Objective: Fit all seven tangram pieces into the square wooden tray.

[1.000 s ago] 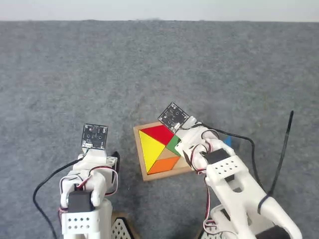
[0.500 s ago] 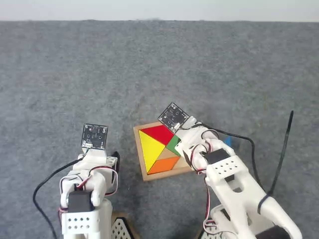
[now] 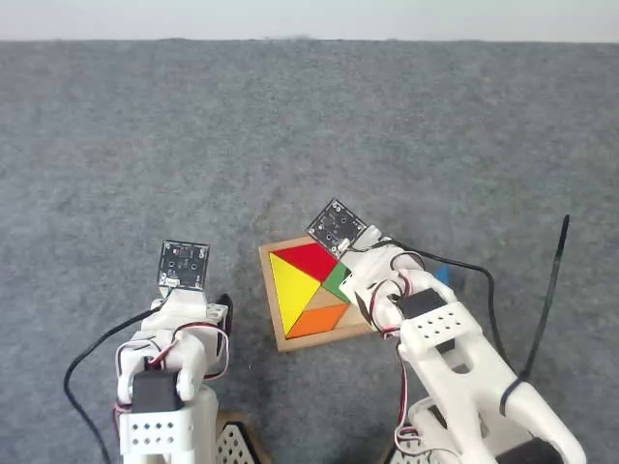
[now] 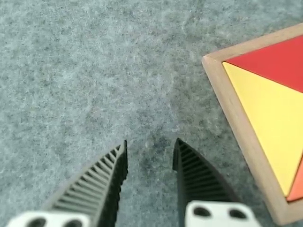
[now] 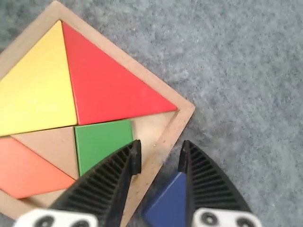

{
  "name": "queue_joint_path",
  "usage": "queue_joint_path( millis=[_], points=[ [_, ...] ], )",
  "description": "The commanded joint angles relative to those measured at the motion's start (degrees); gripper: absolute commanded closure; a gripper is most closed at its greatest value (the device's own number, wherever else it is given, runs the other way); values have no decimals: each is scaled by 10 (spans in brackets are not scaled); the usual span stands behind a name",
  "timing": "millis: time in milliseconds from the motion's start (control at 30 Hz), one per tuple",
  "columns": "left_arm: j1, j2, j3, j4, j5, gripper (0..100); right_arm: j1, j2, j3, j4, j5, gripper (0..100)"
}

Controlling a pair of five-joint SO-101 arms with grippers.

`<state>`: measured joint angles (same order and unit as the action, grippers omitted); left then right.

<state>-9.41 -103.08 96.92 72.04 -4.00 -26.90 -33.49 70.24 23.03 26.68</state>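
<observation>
The right gripper (image 5: 160, 150) sits at the bottom centre of its wrist view, jaws parted by a narrow gap and nothing pinched at the tips, straddling the rim of the square wooden tray (image 5: 180, 120). Between the jaws, at the bottom edge of that view, a blue piece (image 5: 166, 205) lies outside the rim on the grey mat (image 5: 246, 71), close against one finger; whether it is gripped cannot be told. Inside the tray, a green square (image 5: 102, 144) lies just beside the tips, with a red triangle (image 5: 106, 85) above it, a yellow triangle (image 5: 40, 85) at upper left and an orange parallelogram (image 5: 26, 172) at lower left. The brown patch left of the square is a small seated triangle; only the paler wood looks unfilled. The left gripper (image 4: 149, 153) is open and empty over bare mat, the tray's corner at that view's upper right. By my count five pieces are seated, so the blue one and one other are left.
</observation>
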Motion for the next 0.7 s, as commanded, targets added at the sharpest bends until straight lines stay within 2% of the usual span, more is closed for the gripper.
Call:
queue_joint_path(
  millis=[0,567,667],
  points=[
    [1,-16,-5,5,-4,847,0,-26,-4,-14,9,848],
    [1,-16,-5,5,-4,847,1,-26,-5,-12,7,848],
    [1,-16,-5,5,-4,847,2,-26,-26,24,6,848]
  ],
)
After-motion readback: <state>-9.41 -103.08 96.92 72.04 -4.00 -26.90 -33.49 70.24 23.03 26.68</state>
